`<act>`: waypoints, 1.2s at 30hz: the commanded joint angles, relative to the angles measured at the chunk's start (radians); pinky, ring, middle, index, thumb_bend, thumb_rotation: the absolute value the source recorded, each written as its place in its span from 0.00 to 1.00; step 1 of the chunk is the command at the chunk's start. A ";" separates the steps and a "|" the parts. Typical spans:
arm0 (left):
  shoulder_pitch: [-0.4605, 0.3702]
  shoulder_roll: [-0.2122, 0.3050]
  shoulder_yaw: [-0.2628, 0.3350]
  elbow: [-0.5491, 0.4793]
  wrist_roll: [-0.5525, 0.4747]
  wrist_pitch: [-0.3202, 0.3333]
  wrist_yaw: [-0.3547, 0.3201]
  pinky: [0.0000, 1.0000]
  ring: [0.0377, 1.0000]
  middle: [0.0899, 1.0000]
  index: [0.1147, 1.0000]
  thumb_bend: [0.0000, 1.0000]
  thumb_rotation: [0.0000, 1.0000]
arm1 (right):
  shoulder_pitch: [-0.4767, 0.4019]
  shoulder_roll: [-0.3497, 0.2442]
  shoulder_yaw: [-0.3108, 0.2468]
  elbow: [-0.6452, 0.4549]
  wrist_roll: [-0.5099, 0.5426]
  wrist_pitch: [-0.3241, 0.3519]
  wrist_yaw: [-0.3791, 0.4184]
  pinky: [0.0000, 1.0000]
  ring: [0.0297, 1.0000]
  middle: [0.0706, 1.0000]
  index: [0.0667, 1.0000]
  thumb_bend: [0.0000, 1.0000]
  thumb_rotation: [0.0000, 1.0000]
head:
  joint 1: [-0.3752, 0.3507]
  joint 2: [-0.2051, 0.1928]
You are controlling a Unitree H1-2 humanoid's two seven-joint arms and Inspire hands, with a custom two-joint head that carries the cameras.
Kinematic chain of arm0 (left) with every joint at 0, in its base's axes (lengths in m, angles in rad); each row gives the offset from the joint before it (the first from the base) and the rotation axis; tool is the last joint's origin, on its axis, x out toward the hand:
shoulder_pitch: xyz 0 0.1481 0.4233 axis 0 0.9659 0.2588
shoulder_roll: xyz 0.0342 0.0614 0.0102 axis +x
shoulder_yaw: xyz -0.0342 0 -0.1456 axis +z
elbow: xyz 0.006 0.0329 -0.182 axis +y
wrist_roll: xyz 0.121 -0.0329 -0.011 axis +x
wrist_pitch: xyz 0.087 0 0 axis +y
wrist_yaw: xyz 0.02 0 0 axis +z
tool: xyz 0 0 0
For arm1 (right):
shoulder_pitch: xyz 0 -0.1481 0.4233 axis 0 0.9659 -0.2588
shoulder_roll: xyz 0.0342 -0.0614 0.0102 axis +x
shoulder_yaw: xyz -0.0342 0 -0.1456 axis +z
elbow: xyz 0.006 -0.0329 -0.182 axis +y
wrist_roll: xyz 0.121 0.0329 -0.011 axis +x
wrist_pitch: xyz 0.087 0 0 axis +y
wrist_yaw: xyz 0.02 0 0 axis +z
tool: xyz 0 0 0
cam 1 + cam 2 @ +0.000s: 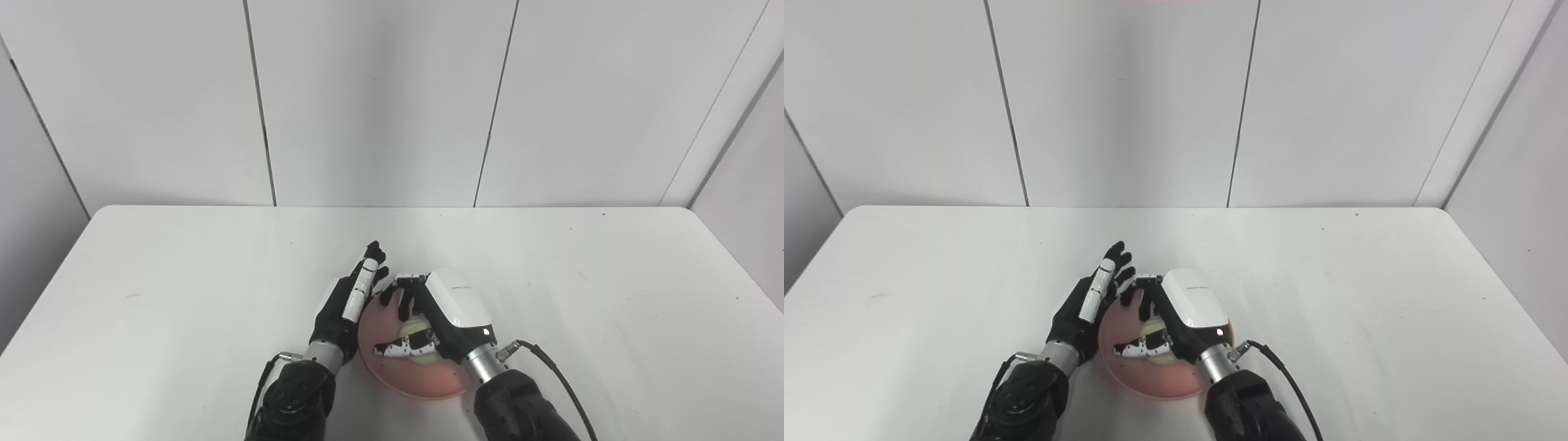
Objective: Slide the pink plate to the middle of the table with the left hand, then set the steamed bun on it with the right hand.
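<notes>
**Bun placement in progress over the plate**

While the pink plate point(429, 380) lies in the lower centre of the frame, the second step is judged to be in hand. The steamed bun point(418, 334) is clamped between fingers and thumb of the right hand point(438, 318), low over the plate; whether it already touches cannot be told. The left hand point(346, 306) is held edge-up just beside the plate's left rim, fingers straight and apart, holding nothing. A release of the fingers and a clean upward withdrawal are called for next.
</notes>
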 commanded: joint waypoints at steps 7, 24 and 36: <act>0.002 -0.006 -0.005 0.031 -0.002 0.026 -0.014 0.85 0.86 0.86 0.95 0.72 0.99 | -0.014 -0.017 -0.013 -0.057 0.000 -0.024 -0.004 0.40 0.43 0.48 0.54 0.72 0.88 | -0.001 0.003; 0.021 -0.022 0.011 0.008 -0.011 0.022 -0.005 0.82 0.87 0.85 0.99 0.71 0.95 | 0.013 0.006 -0.097 -0.200 0.130 -0.066 -0.021 0.49 0.56 0.62 0.64 0.74 0.96 | -0.001 0.000; 0.026 -0.023 0.020 0.018 0.015 -0.031 0.027 0.87 0.89 0.87 0.94 0.67 0.94 | 0.060 0.035 -0.267 -0.222 0.336 -0.156 -0.081 0.63 0.66 0.66 0.65 0.74 0.98 | -0.001 -0.004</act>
